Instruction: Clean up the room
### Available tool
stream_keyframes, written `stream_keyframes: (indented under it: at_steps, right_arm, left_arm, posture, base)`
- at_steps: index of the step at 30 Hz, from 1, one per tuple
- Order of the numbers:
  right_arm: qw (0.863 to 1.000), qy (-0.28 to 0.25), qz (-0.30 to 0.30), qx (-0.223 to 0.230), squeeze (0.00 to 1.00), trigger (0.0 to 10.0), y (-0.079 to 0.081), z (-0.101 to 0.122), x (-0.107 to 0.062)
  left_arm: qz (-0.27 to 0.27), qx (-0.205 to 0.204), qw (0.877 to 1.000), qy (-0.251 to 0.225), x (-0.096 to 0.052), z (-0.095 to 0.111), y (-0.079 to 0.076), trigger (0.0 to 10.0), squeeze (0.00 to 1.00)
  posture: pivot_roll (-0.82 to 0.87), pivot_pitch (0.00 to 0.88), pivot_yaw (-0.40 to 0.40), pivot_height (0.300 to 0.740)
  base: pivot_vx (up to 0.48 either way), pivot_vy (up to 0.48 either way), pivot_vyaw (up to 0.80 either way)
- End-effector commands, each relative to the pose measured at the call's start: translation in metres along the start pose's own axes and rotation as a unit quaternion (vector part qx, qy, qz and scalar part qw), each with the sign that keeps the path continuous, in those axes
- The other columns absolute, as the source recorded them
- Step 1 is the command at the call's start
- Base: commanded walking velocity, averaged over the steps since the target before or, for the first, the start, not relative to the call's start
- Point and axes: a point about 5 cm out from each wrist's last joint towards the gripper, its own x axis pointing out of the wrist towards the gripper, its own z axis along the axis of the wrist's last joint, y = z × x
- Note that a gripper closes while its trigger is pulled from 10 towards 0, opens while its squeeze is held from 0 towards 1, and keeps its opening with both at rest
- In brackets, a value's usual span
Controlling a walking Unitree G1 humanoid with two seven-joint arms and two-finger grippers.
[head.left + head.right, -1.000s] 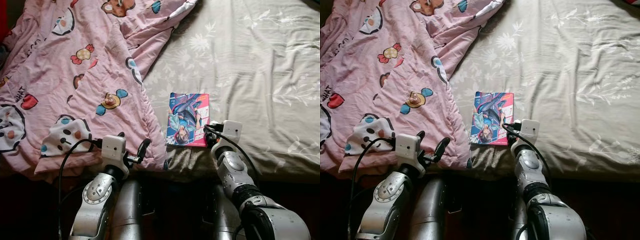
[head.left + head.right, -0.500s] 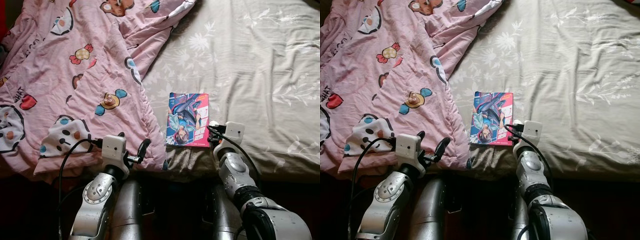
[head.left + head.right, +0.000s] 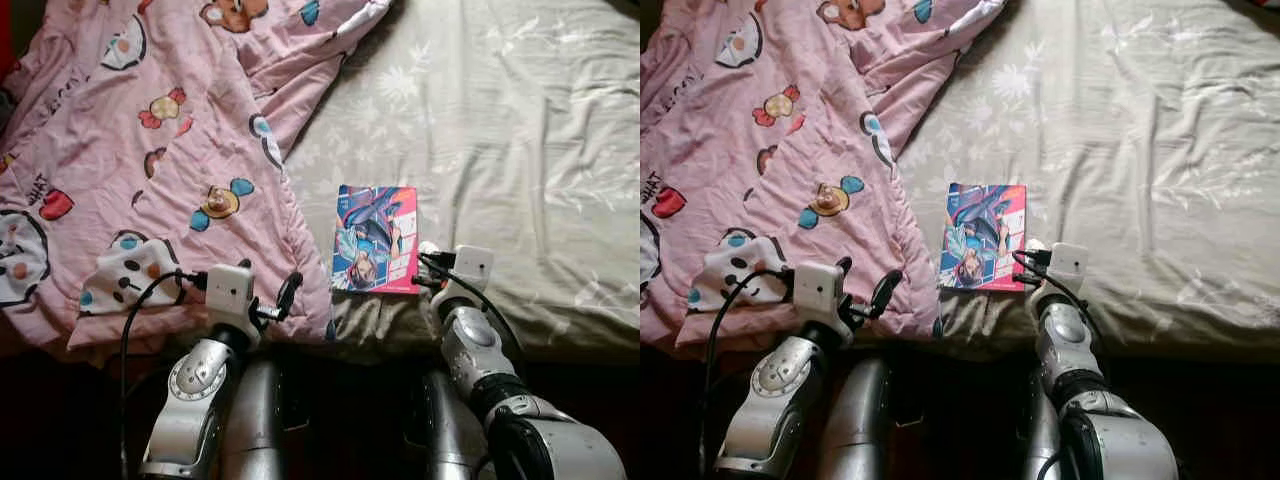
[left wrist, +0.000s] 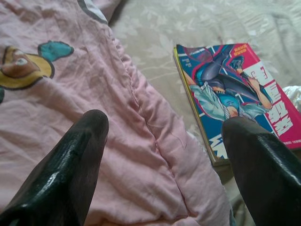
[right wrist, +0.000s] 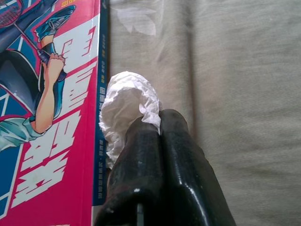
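A crumpled white tissue [image 5: 126,101] is pinched between the closed fingers of the right gripper [image 5: 159,123], with most of the wad bulging out past the fingertips. It sits at the near edge of the bed [image 3: 520,130], touching the right edge of a book [image 3: 377,238] with a bright comic-style cover. In the head views the tissue shows as a small white spot [image 3: 1036,246] at the book's near right corner, just ahead of the right wrist.

The book lies flat on the beige flowered sheet [image 3: 1120,120], close to the near edge and just right of a pink quilt [image 3: 150,150] printed with cartoon figures. The quilt covers the left part of the bed and its hem runs alongside the book's left edge without covering it.

The left gripper [image 4: 169,141] is spread wide open and holds nothing. It hovers low at the near edge, over the quilt's near right corner; one finger [image 4: 70,160] is over pink cloth, the other [image 4: 263,160] near the book's near left corner. In the head views it sits to the left of the book [image 3: 268,296], well apart from the right gripper.
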Motion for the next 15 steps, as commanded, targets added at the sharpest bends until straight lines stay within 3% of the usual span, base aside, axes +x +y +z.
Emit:
stream_keyframes:
  at_steps: [1,7,12,15]
  right_arm:
    - [1.0,0.026,-0.006,0.005,0.0,0.0,-0.002,-0.017,-0.006]
    - [1.0,0.025,-0.007,0.0,0.0,0.0,-0.003,-0.018,-0.007]
    - [0.999,-0.021,0.015,-0.036,0.0,0.0,0.003,-0.006,-0.005]
    - [0.998,-0.048,0.02,-0.027,0.0,0.0,0.004,0.0,-0.006]
  left_arm:
    - [0.008,0.002,1.0,0.021,-0.006,-0.011,0.003,10.0,0.0]
    - [0.01,0.003,1.0,0.024,-0.002,-0.016,0.005,10.0,0.0]
    - [0.026,0.005,0.999,0.032,0.004,-0.024,0.014,10.0,0.0]
    - [0.038,0.0,0.999,0.036,0.006,-0.03,0.018,10.0,0.0]
  posture:
    - [0.05,0.431,0.108,0.616]
    - [0.03,0.405,0.103,0.616]
    - [0.01,0.375,0.095,0.616]
    - [-0.02,0.352,0.087,0.616]
  base:
    - [0.0,0.0,0.0]
    - [0.0,0.0,0.0]
    - [0.0,0.0,0.0]
    - [0.0,0.0,0.0]
